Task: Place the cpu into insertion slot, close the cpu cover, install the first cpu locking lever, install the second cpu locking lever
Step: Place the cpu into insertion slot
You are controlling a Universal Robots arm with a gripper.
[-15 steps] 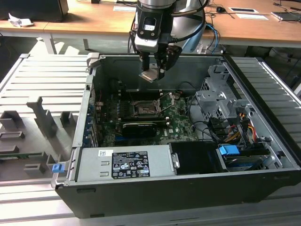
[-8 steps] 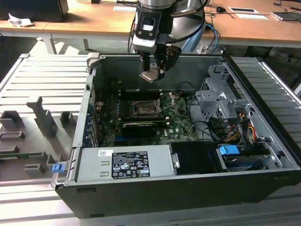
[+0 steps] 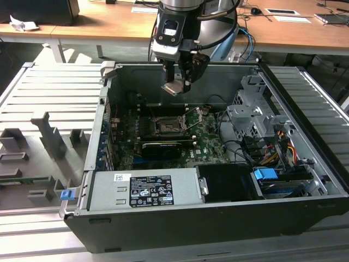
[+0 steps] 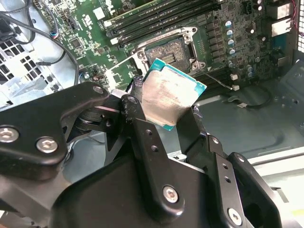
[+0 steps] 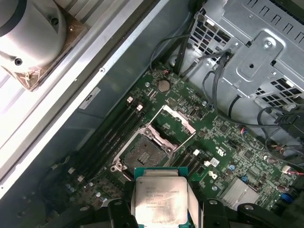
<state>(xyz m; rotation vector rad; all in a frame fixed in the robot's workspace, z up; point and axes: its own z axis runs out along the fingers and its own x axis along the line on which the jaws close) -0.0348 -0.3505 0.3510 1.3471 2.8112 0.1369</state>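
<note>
Open computer case (image 3: 218, 229) under me, green board (image 3: 206, 143) on its floor; gripper (image 3: 179, 86) hangs over the board's middle, jaws clenched on two opposite edges of the cpu (image 5: 159, 199); chip tilted, in the air, apart from the insertion slot (image 5: 145, 149); cpu cover (image 5: 173, 122) hinged open just beside that uncovered slot.

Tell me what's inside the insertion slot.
Nothing visible: the insertion slot is bare, cpu cover raised. The cpu, held in the jaws, hides part of its edge in the second wrist view.
</note>
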